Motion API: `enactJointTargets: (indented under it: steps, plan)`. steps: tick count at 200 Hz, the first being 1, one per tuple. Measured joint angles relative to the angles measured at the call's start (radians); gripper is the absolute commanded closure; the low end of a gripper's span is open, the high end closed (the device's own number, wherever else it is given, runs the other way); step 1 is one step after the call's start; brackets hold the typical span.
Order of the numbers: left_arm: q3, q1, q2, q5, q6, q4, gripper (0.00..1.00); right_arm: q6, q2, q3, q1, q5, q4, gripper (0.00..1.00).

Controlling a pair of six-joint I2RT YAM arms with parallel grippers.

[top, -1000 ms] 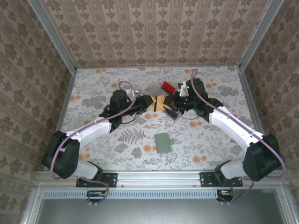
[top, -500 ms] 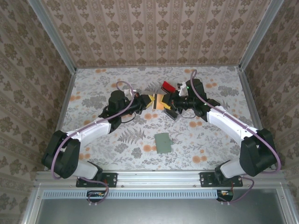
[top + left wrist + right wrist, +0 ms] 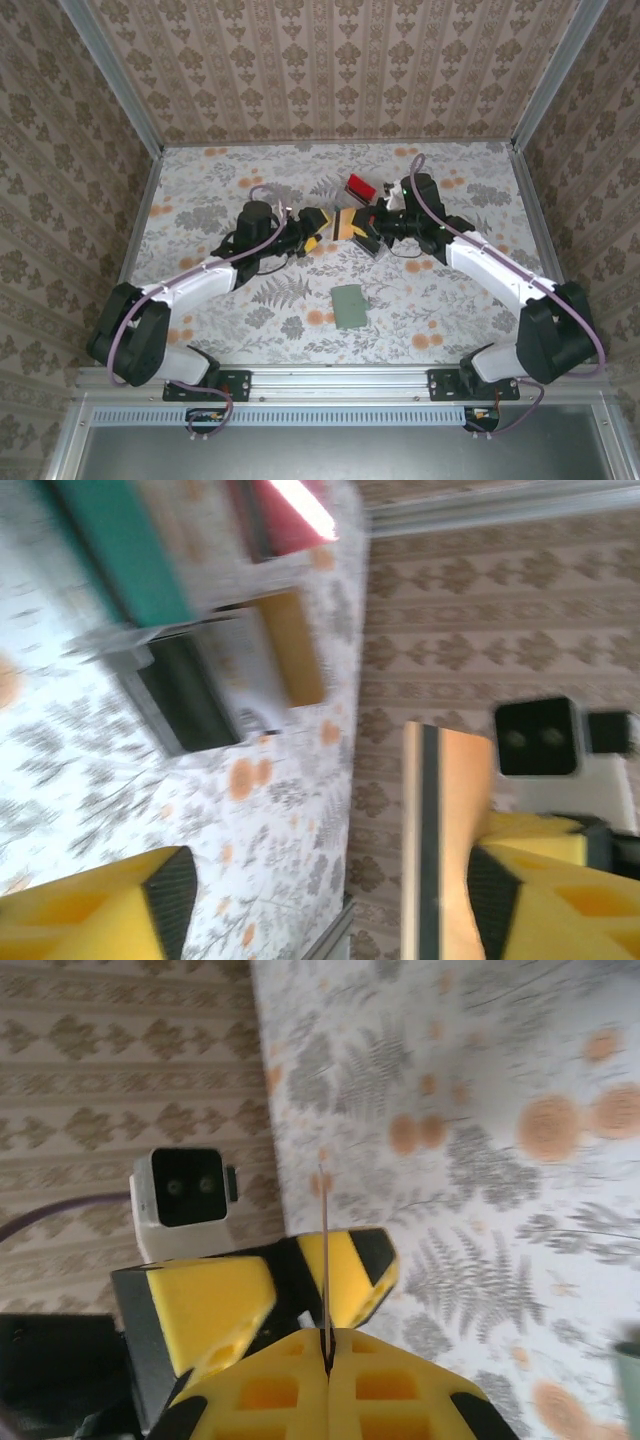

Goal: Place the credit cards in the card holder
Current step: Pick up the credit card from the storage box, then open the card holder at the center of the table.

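The left gripper (image 3: 313, 230) has let go but not drawn back towards its own side. Half a second ago it was pressed up against the tan-orange card (image 3: 345, 222); now its jaws stand wide. The right gripper (image 3: 362, 225) has stayed where it was over the middle of the table (image 3: 200, 200). Its wrist view shows the fingers (image 3: 260, 1390) pinched tight on the card's lower edge, with the card rising edge-on from between them. To my eye the handover is done and the right arm alone carries the card. The left fingers (image 3: 100, 905) still straddle the card without clamping it. In the left wrist view it stands close beside one pad; I cannot tell whether it touches. The left arm looks as if it needs to clear away before the card can be swung anywhere. The card holder (image 3: 350, 305) lies flat on the table, nearer the arm bases and well apart from both grippers. I cannot make out whether it is folded shut. A red card (image 3: 360, 186) waits just behind the grippers.
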Motion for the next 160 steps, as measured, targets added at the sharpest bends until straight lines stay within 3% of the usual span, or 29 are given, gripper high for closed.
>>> enactJointTargets:
  steps: [28,55,160]
  plan:
    - [0.078,-0.037,-0.031,-0.104,0.136,-0.315,0.18,-0.123,-0.069,-0.003,0.041,0.120,-0.189,0.97]
    - [0.093,-0.080,-0.065,-0.167,0.212,-0.477,0.18,-0.180,-0.114,-0.070,0.081,0.162,-0.261,0.97]
    - [0.064,-0.319,-0.068,-0.379,0.227,-0.671,0.16,-0.250,-0.116,-0.219,0.210,0.322,-0.354,0.97]
